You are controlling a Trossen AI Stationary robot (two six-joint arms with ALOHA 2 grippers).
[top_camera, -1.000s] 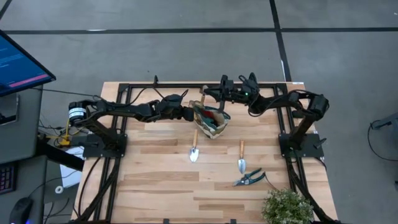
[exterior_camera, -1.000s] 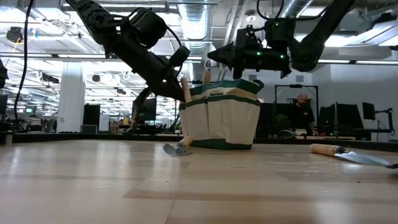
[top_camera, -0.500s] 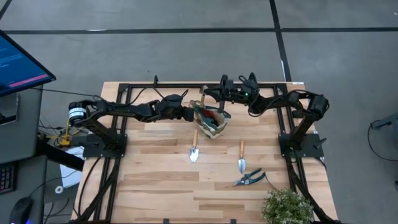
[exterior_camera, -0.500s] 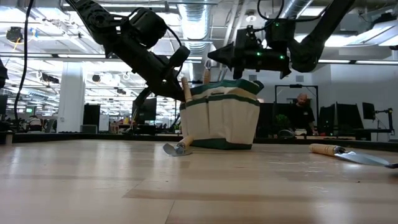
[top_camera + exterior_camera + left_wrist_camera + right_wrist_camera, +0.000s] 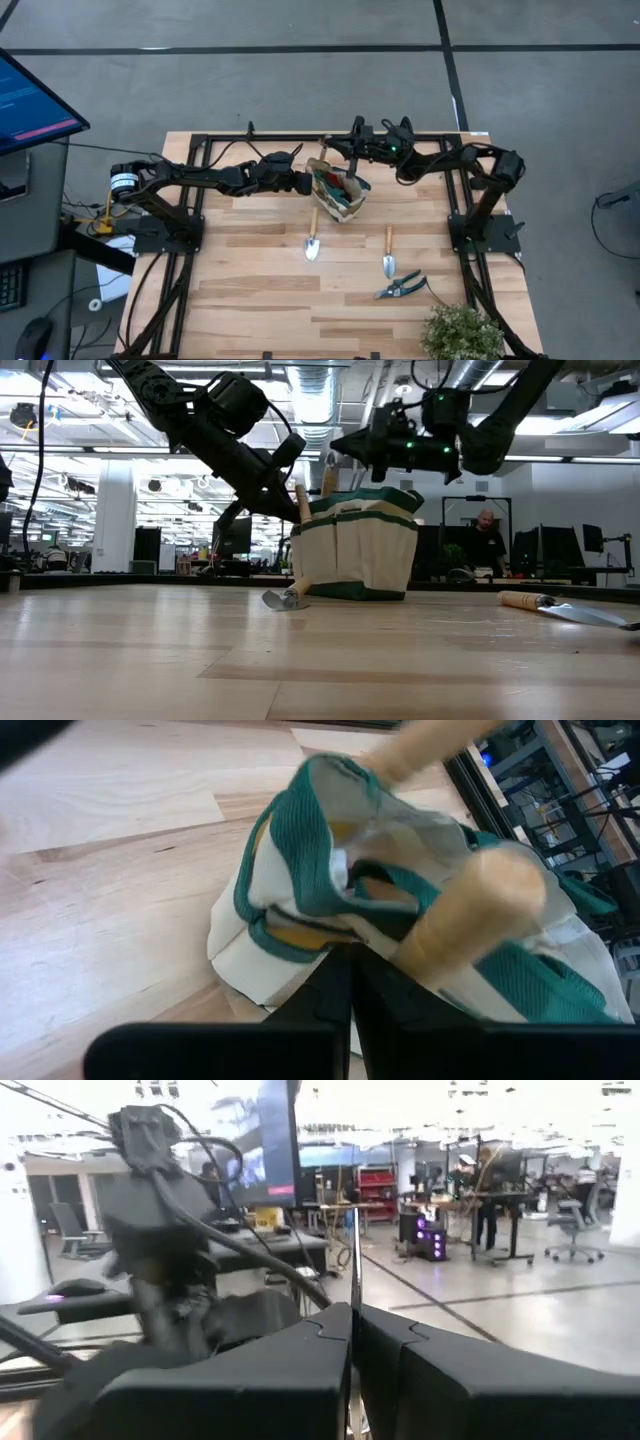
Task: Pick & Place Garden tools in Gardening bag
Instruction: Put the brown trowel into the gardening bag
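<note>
- Gardening bag [image 5: 338, 194] stands far-centre on the counter [image 5: 250, 290], one wooden-handled trowel [image 5: 299, 503] already inside.
- Left hand [image 5: 303, 183] closed on bag rim; right hand [image 5: 333, 150] pinched shut above it.
- Left to do: two trowels [image 5: 312, 236] and shears [image 5: 400, 287] nearer.

Surface: wooden table [image 5: 250, 290].
Bag: gardening bag [image 5: 339, 196], against left gripper [image 5: 307, 183] fingertips.
Loose: two trowels [image 5: 312, 236] [image 5: 388, 253], shears [image 5: 399, 287], plant [image 5: 462, 330], away from both grippers' fingers.
</note>
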